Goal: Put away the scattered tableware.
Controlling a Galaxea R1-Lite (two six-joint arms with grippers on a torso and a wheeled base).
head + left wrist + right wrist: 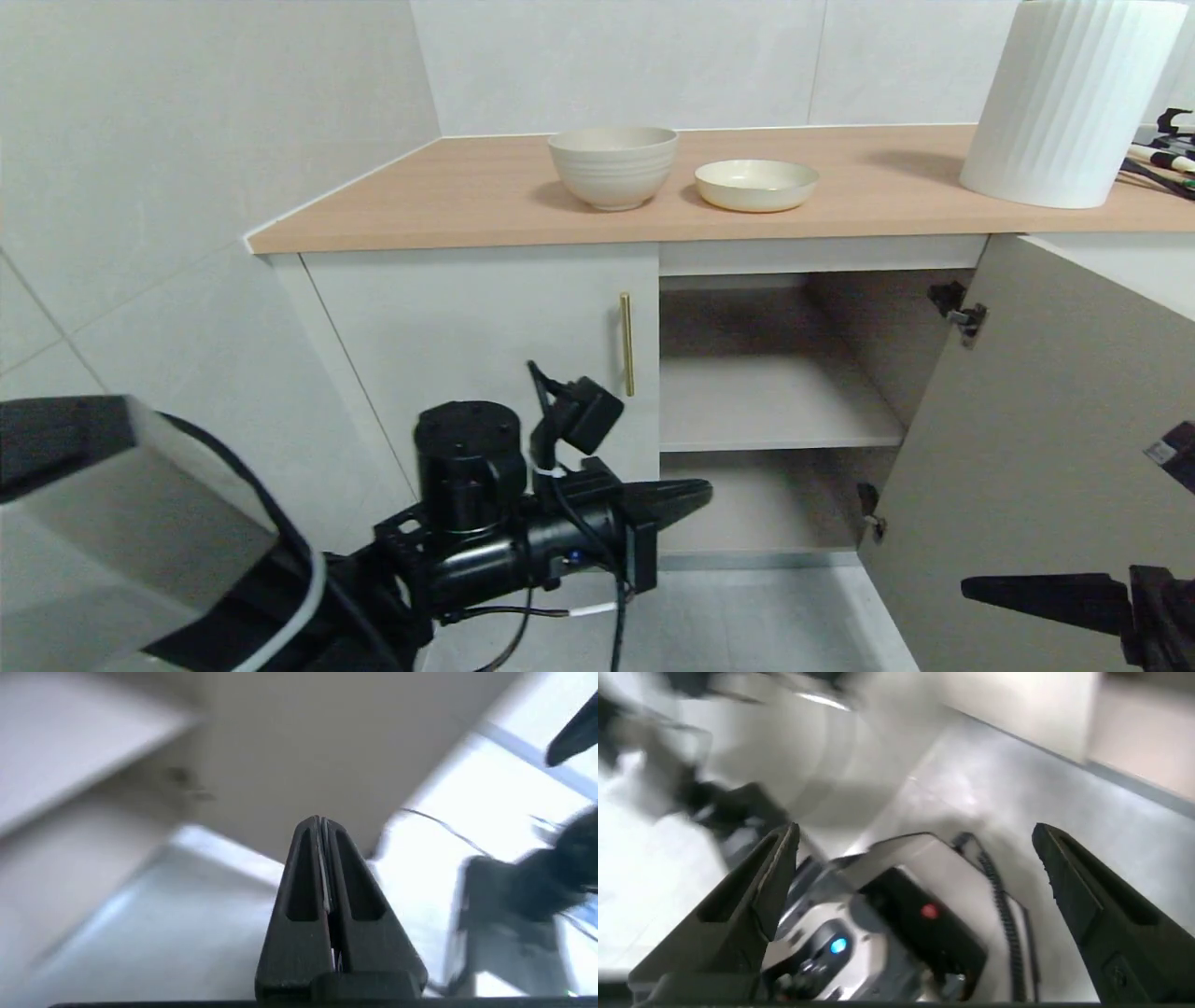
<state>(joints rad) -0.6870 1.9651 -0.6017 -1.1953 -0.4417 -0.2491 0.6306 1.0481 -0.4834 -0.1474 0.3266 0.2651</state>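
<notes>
**Setting.** Tiled corner. Wood-toned worktop (448, 201) over a pale cabinet (467, 317), grey floor (747, 616) below.

**1. Bowl** (613, 166). Deep, ribbed and cream, standing upright on the worktop. It is high above and beyond the left tool (700, 490) and well apart from it. Not put away.

**2. Shallow dish** (756, 184). Cream and upright, just beside the bowl on the side toward the right tool (915, 845), not touching it. It is also well above both tools. Not put away.

**3. Left tool.** Fingers pressed together, grasping nothing. It sits low and points toward the cabinet opening, with its tip near the edge of the bottom compartment (756, 513).

**4. Right tool.** Fingers spread wide, carrying nothing. It sits low, on the near side of the open door (1036, 467) and far beneath the worktop.

**5. Cabinet.** The door on the right tool's side is swung out, exposing the middle shelf (775, 406) and the bottom compartment ahead of the left tool. The closed door (485, 336) above the left tool carries a brass handle (626, 343).

**6. Ribbed white container** (1074, 98). On the worktop, far above the right tool. The thin sticks (1162, 163) beside it are too small to identify.

**Status (judged).** Early stage. Storage stands open, which looks like the only preparation complete. Both pieces sit on the worktop and neither tool is near them. Two full transfers appear to remain: lift each piece, carry it down, and set it inside the cabinet.
</notes>
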